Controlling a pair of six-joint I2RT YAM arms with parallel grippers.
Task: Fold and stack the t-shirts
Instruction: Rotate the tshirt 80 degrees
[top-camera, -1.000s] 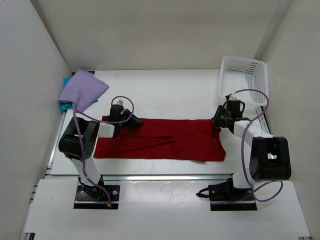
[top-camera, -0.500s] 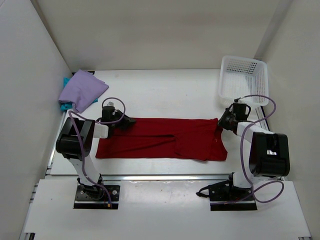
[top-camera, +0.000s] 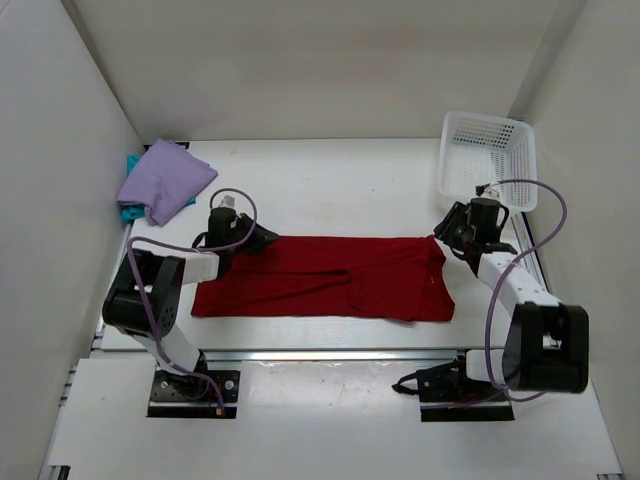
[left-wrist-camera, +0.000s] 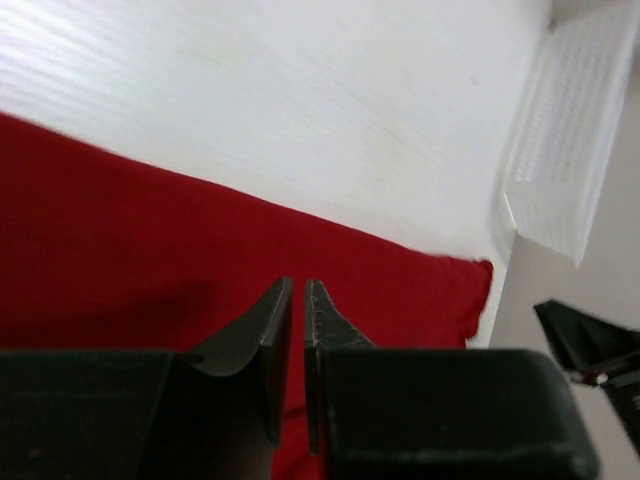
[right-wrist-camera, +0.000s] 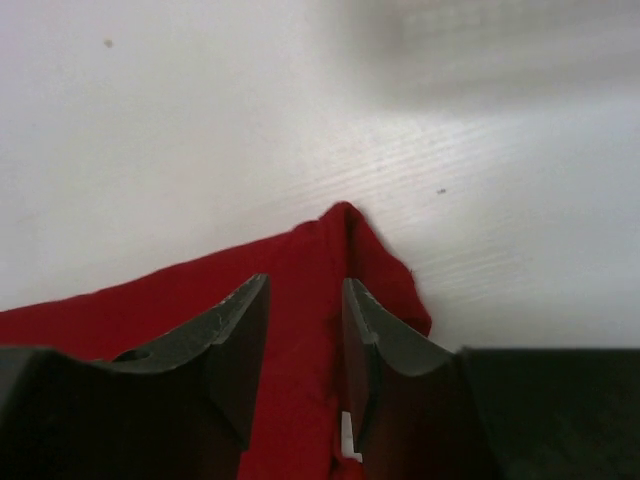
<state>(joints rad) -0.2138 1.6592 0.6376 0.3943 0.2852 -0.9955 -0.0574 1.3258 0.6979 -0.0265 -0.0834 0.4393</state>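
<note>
Overhead, left pincer (top-camera: 266, 238) shut over red t-shirt (top-camera: 330, 285), right pincer (top-camera: 442, 234) apart at its corner, white basket (top-camera: 488, 119) beyond

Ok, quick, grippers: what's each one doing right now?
Left gripper: shut over the red t-shirt; a pinch cannot be told.
Right gripper: open above the red t-shirt's corner, holding nothing.

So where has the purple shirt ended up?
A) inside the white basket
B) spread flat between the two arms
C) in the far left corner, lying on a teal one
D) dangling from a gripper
C: the purple shirt sits in the far left corner over the teal shirt. The one spread between the arms is the red shirt.
</note>
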